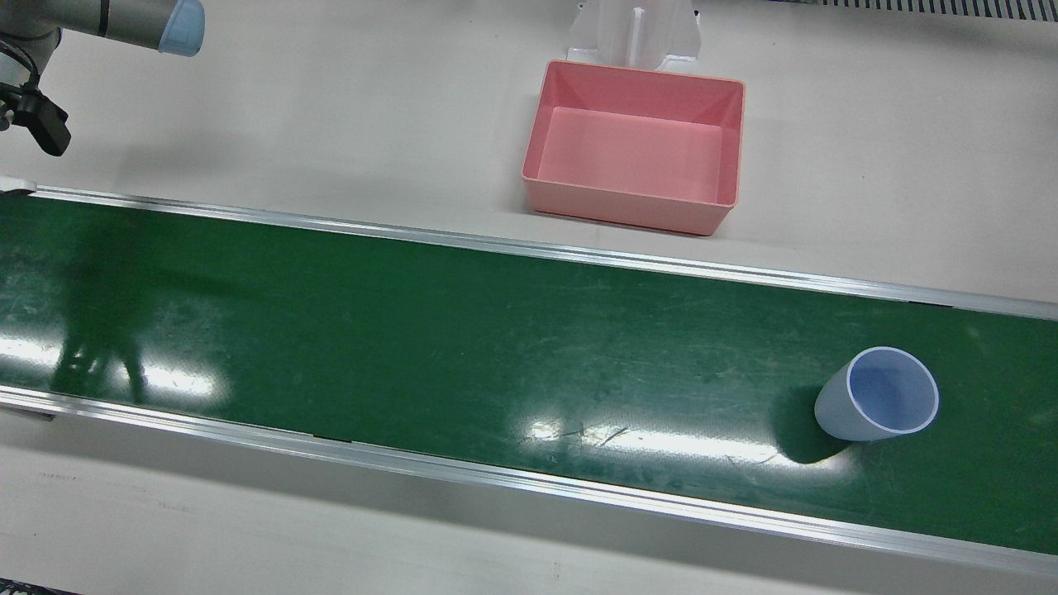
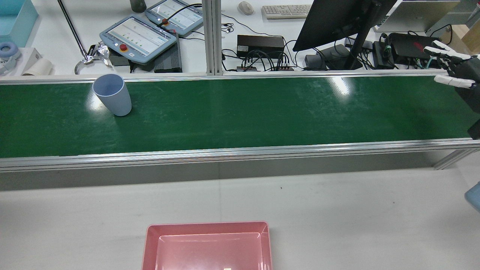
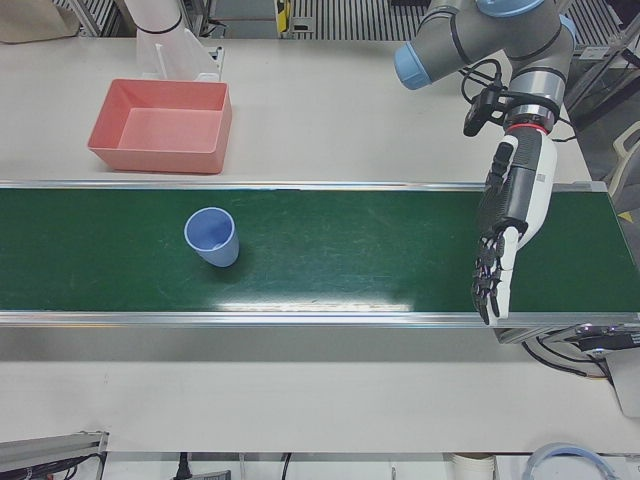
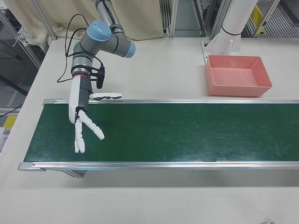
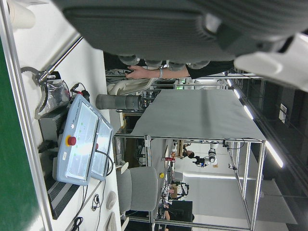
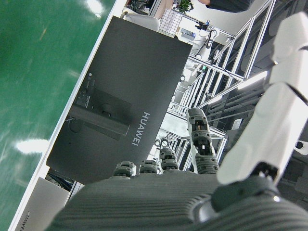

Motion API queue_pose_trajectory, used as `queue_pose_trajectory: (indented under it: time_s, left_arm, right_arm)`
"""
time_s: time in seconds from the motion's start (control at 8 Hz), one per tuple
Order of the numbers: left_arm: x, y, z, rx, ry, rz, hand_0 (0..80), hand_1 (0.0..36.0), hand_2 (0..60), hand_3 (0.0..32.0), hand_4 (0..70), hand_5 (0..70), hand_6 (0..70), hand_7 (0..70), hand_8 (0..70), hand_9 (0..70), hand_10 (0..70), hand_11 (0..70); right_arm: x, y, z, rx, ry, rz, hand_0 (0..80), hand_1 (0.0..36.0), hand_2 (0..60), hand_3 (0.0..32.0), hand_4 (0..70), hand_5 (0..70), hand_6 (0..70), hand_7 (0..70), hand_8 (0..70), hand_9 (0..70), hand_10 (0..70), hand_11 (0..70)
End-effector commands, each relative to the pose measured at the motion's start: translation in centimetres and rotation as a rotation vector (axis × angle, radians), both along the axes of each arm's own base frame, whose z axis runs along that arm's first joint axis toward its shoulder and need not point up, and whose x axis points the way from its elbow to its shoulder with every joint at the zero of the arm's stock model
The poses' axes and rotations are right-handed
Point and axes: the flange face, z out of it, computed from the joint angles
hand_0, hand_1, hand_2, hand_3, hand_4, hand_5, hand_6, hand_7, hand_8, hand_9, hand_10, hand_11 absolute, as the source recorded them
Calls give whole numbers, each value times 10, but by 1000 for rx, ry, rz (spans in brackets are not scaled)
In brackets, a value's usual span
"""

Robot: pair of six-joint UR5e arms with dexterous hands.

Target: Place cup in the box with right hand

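The pale blue cup [image 1: 878, 395] stands upright, mouth up, on the green belt [image 1: 413, 330], towards the robot's left end; it also shows in the rear view [image 2: 112, 95] and the left-front view [image 3: 211, 237]. The empty pink box [image 1: 635, 207] sits on the table behind the belt, near the middle [image 2: 150, 243] [image 4: 237, 90]. My right hand [image 4: 83, 117] hangs over the opposite end of the belt, open, white fingers spread, far from the cup [image 2: 453, 69]. My left hand [image 3: 505, 235] hovers open over its own end of the belt, holding nothing.
Aluminium rails [image 1: 529, 248] edge the belt on both sides. Beyond the belt's far side stand teach pendants [image 2: 138, 35], a monitor [image 2: 337, 18] and cables. A white pedestal [image 1: 632, 33] rises right behind the box. Pale table surface [image 1: 331, 124] lies around the box.
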Motion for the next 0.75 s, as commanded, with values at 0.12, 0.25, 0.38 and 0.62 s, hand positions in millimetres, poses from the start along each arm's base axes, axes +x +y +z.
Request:
queue_pose_trajectory:
  time_s: [0.12,0.25,0.38,0.62]
  left_arm:
    - [0,0,-1,2,0,0,0,0,0,0,0,0,0,0,0,0,0,0]
    - [0,0,0,0,0,1,0,0,0,0,0,0,0,0,0,0,0,0]
    - [0,0,0,0,0,1,0,0,0,0,0,0,0,0,0,0,0,0]
    - [0,0,0,0,0,0,0,0,0,0,0,0,0,0,0,0,0,0]
  right_arm:
    - [10,-5,33,-1,11,-26,425,95,170,0,116,30,41,132,14,57,27,50]
    - [7,-7,29,8,9,-36,435,70,102,0,122,29,36,127,11,51,23,44]
    - [4,-8,25,15,7,-45,439,140,272,0,63,43,33,112,11,47,21,47]
    - [8,-18,10,43,16,-83,705,356,408,14,3,116,43,88,17,41,25,77]
